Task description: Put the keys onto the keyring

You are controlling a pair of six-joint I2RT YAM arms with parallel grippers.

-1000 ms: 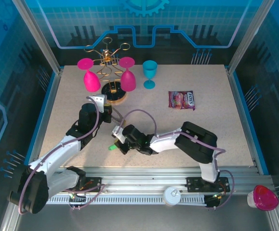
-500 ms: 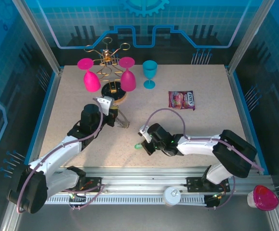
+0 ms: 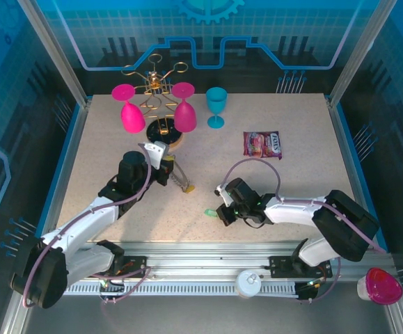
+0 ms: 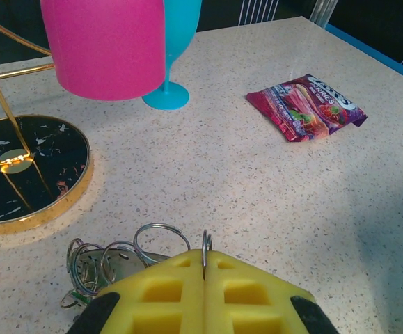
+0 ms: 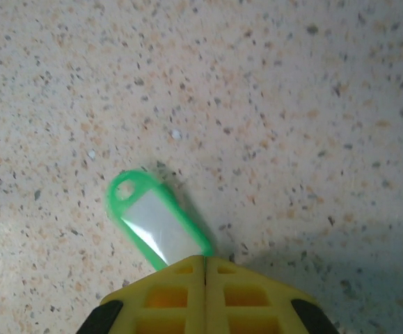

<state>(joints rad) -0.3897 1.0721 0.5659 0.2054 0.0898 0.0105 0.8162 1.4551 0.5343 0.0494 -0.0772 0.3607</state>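
My left gripper [image 3: 169, 167] is shut on the keyring [image 4: 205, 243], a thin metal ring pinched edge-on between the yellow pads [image 4: 204, 259]. More wire rings [image 4: 161, 238] and a small bunch of keys [image 4: 88, 270] hang from it. From above, the bunch trails from the gripper down to a yellow-orange key [image 3: 189, 188]. My right gripper [image 3: 220, 212] is shut on a green plastic key tag. In the right wrist view the green tag [image 5: 156, 221] sticks out from the closed pads [image 5: 205, 261], just over the table.
A gold glass rack on a black round base [image 3: 165, 139] stands at the back with two pink glasses [image 3: 131, 115] hung upside down. A teal goblet [image 3: 216, 106] and a snack packet [image 3: 262, 144] lie to its right. The table edge runs just before the arms.
My right gripper has carried the green tag to the right, away from the left arm. The left gripper has shifted slightly right, still holding the keyring.
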